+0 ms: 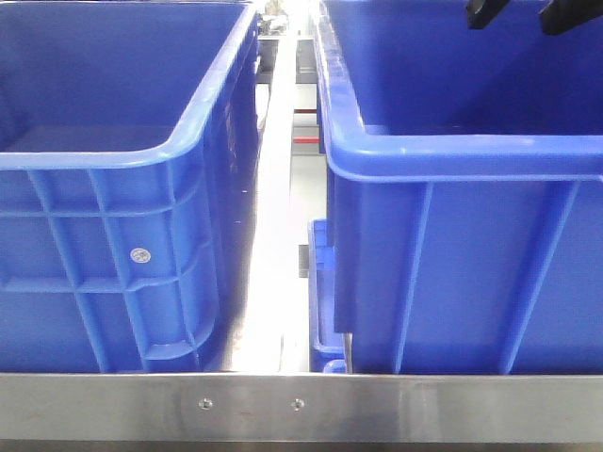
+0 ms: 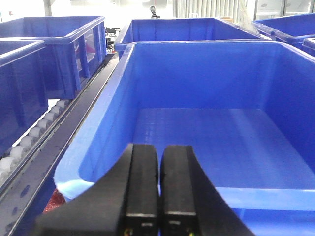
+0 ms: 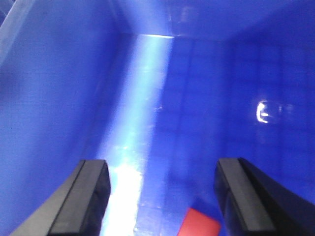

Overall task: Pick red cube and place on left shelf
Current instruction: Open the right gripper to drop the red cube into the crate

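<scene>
The red cube (image 3: pixel 199 223) lies on the floor of a blue bin, at the bottom edge of the right wrist view. My right gripper (image 3: pixel 162 169) hangs open above it, the cube nearer its right finger (image 3: pixel 241 196). In the front view its two dark fingertips (image 1: pixel 490 11) poke in at the top right, over the right blue bin (image 1: pixel 452 151). My left gripper (image 2: pixel 158 162) is shut with nothing between its fingers, hovering at the near rim of an empty blue bin (image 2: pixel 216 132). The left shelf is not identifiable in these views.
Two large blue bins stand side by side behind a metal rail (image 1: pixel 301 405), the left bin (image 1: pixel 113 160) apart from the right by a narrow gap. A roller conveyor track (image 2: pixel 34 142) and more blue bins (image 2: pixel 59 44) lie left of my left gripper.
</scene>
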You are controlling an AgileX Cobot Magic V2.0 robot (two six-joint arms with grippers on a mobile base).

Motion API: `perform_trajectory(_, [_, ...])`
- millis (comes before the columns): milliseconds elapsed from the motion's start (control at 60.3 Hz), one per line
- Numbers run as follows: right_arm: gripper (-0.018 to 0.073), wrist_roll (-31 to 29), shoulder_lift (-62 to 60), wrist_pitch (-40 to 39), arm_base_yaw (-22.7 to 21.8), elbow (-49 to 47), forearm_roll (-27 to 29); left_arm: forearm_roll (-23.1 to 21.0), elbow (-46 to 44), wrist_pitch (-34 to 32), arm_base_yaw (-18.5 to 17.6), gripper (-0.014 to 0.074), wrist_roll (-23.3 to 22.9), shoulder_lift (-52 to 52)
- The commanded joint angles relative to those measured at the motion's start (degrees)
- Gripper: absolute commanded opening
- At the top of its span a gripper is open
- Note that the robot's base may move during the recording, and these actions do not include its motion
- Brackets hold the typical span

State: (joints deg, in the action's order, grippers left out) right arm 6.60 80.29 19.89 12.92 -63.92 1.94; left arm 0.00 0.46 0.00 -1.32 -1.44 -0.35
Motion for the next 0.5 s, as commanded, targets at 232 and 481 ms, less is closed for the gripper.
perform_trajectory(232, [0.005,-0.3,-9.6,-5.8,0.1,0.3,-0.6,0.0,1.4,-4.7,-0.2,0.0102,0.0,-0.9])
perform_trajectory(481, [0.0048,-0.3,-20.4,-12.6,0.1,8.7,-0.6,0.0,1.4,-4.7,-0.2,0.0102,0.0,-0.9])
